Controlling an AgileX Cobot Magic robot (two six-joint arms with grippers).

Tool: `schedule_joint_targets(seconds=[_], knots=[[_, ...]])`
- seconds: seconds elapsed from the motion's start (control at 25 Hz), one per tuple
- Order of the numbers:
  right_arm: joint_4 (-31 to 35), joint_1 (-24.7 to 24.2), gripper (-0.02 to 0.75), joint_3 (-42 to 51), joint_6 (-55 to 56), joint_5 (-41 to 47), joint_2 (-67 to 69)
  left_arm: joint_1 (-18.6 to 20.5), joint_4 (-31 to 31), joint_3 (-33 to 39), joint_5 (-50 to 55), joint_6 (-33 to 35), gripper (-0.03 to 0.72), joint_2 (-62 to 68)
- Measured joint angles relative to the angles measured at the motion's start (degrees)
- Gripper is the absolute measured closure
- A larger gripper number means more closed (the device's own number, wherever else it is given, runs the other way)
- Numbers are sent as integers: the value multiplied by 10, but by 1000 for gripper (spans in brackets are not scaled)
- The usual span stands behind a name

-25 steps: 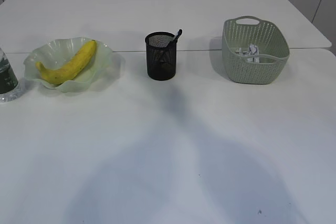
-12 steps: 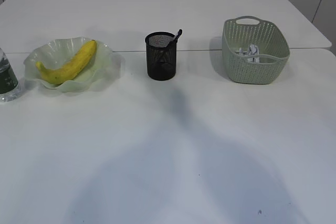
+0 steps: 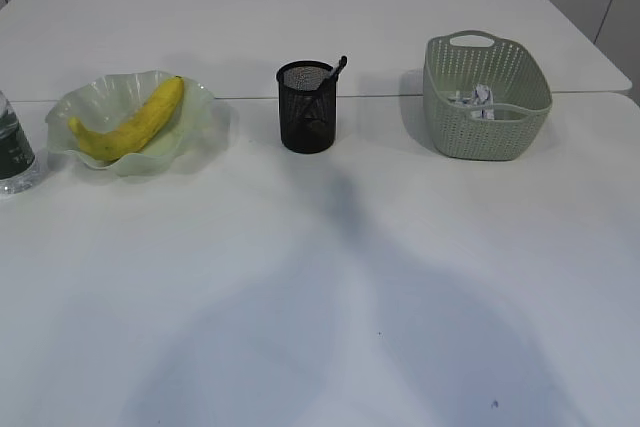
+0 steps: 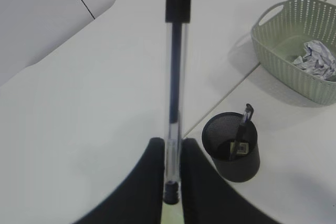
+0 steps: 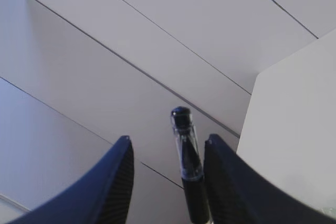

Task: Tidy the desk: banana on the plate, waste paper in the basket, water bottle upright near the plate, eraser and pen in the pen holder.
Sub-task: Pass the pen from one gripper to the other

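A pen (image 4: 173, 103) is clamped in the left tool (image 4: 170, 182), high above the worktop (image 3: 320, 277); the right tool (image 5: 168, 177) stands released around its end. Next, closing the right tool on the pen seems called for.

You've got a yellow banana (image 3: 135, 121) on pale green plate (image 3: 205, 107), black mesh pen holder (image 3: 307, 112), sage green perforated basket (image 3: 487, 117), white counter (image 3: 320, 277), clear pen w/ black cap (image 4: 174, 66).

Banana (image 3: 132, 122) on plate (image 3: 205, 107), L of pen holder (image 3: 307, 107); basket (image 3: 485, 97) R w/ paper (image 3: 478, 99) inside.
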Motion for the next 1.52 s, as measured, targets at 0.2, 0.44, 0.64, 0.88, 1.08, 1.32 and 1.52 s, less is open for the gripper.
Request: schedule_joint_targets(seconds=[0.2, 0.44, 0.64, 0.88, 1.08, 1.32, 1.52], knots=[[1, 0, 403, 0, -3, 0, 0, 0, 0, 0, 0, 0, 663, 0], [1, 0, 403, 0, -12, -1, 0, 0, -4, 0, 1, 0, 663, -1], [1, 0, 403, 0, -15, -4, 0, 0, -15, 0, 1, 5, 663, -1], [1, 0, 404, 0, -16, -9, 0, 0, -23, 0, 1, 8, 663, -1], [1, 0, 403, 0, -17, -13, 0, 0, -31, 0, 1, 8, 663, -1], [1, 0, 404, 0, -17, -14, 0, 0, -44, 0, 1, 11, 663, -2], [1, 0, 410, 0, -17, -14, 1, 0, -50, 0, 1, 12, 663, -6]])
